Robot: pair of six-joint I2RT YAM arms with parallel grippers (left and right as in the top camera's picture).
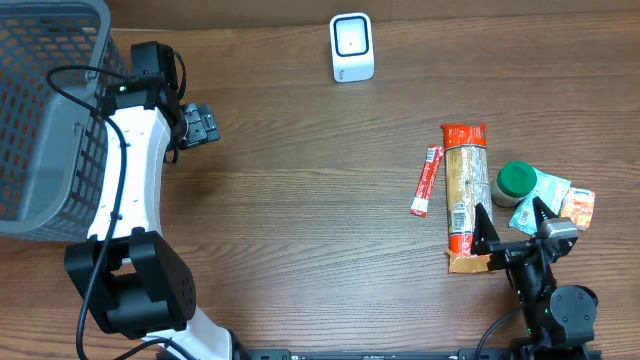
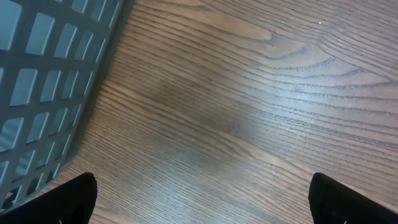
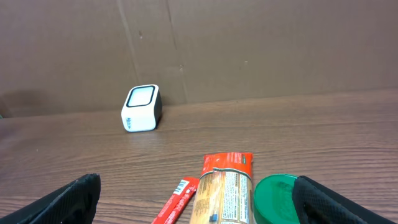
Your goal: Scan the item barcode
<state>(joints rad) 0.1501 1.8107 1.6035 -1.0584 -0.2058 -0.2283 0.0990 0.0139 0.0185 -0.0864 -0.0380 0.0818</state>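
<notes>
1. Basket (image 1: 40, 120): grey plastic lattice with stiff walls, at the far left of the wood-grain table (image 1: 300, 200).
2. Left gripper (image 1: 203, 124): just beside the basket. Fingers spread wide and holding nothing, with bare wood beneath.
3. Scanner (image 1: 352, 47): small white box with rounded corners and a dark glass face, at the middle of the far edge.
4. Red stick (image 1: 427, 181): thin, glossy, lying flat.
5. Long packet (image 1: 465, 195): clear crinkly film with red ends and a printed label, likely the item to scan. Its long axis runs near to far. It lies just ahead of the right fingers and roughly between them.
6. Tub (image 1: 516, 183): round with a green lid. Flat sachets (image 1: 578, 207) lie beside it.
7. Right gripper (image 1: 510, 216): fully spread and empty. This is much the nearer arm to the packet, and the scanner is well apart, ahead and to its left.
</notes>
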